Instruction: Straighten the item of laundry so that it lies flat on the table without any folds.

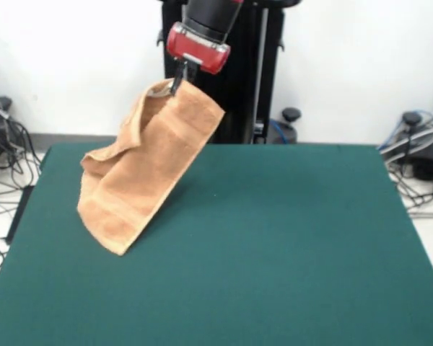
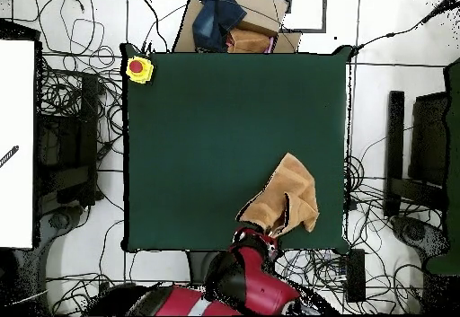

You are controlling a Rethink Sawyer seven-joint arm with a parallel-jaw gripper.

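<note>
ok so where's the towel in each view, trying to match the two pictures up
Front view: the towel hangs at upper left, its top corner pinched by the end effector, its lower end resting on the table.
Overhead view: the towel lies at lower right, close to the table's bottom edge, just above the end effector.
Shared landmark: the red and black arm holding the towel's corner, seen in both views.

I count one light orange-tan terry towel (image 1: 141,169), folded and hanging from my one red and black end effector (image 1: 177,84); one wide dark green felt-topped counter (image 1: 274,245); one small yellow box with a red round button (image 2: 138,68) at a counter corner; one brown cardboard box (image 2: 256,22) beyond the counter's edge.
</note>
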